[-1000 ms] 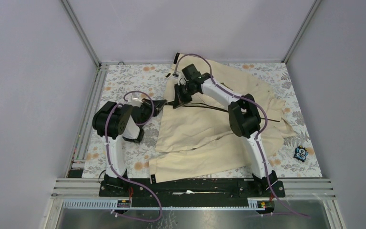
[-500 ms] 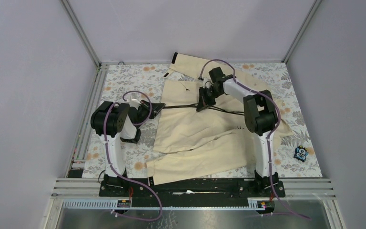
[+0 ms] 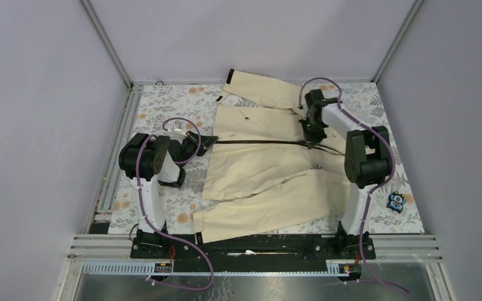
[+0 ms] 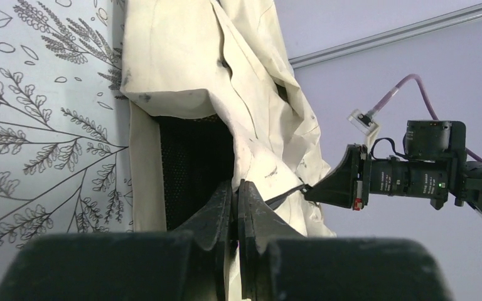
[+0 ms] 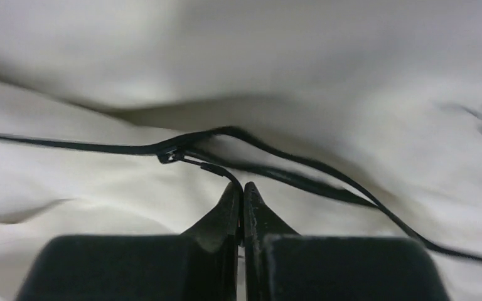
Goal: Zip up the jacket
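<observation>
The cream-beige jacket (image 3: 270, 169) lies spread on the floral table with its dark zipper (image 3: 257, 142) running left to right. My left gripper (image 3: 212, 140) is shut on the jacket's hem end at the left; in the left wrist view (image 4: 236, 188) cream fabric sits between the fingers beside dark lining (image 4: 194, 163). My right gripper (image 3: 310, 137) is shut on the zipper pull (image 5: 210, 168) at the right part of the jacket; in the right wrist view (image 5: 243, 188) the slider (image 5: 168, 155) sits where the two dark zipper tracks meet.
A small blue and black object (image 3: 396, 200) lies on the table at the right edge. Metal frame rails (image 3: 119, 144) border the table on the left and back. A sleeve with a black cuff tab (image 3: 230, 76) reaches the back edge.
My right gripper has moved right along the zipper with the pull, from near the left end to the right part. The dark closed line grew longer. The left gripper stayed put.
</observation>
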You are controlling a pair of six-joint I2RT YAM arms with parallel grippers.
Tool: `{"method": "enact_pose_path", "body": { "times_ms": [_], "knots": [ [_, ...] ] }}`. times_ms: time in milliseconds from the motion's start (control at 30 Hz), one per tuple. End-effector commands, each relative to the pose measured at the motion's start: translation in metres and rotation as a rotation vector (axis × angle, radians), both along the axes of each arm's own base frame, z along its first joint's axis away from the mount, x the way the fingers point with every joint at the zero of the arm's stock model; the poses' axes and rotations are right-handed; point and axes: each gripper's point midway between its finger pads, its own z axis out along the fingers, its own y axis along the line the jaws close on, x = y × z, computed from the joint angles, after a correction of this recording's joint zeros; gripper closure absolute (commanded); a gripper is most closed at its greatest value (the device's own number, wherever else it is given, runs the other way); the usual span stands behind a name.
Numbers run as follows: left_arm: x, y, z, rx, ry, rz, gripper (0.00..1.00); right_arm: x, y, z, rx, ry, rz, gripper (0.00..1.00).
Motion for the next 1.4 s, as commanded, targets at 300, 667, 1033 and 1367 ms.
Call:
{"method": "enact_pose_path", "body": {
  "times_ms": [300, 667, 1033, 1367],
  "knots": [
    [0.011, 0.023, 0.009, 0.127, -0.091, 0.097, 1.0, -0.049, -0.292, 0.07, -0.698, -0.106, -0.659, 1.0],
    [0.009, 0.022, 0.012, 0.175, -0.102, 0.095, 1.0, -0.045, -0.336, 0.074, -0.894, -0.222, -0.76, 1.0],
    [0.01, -0.004, 0.023, 0.254, -0.148, 0.022, 1.0, -0.035, -0.312, 0.099, -0.605, -0.445, -0.964, 0.46],
    [0.008, -0.007, 0.046, 0.447, -0.152, 0.082, 0.45, -0.035, -0.091, 0.214, 0.269, -1.092, -0.504, 0.01]
  ]
}}
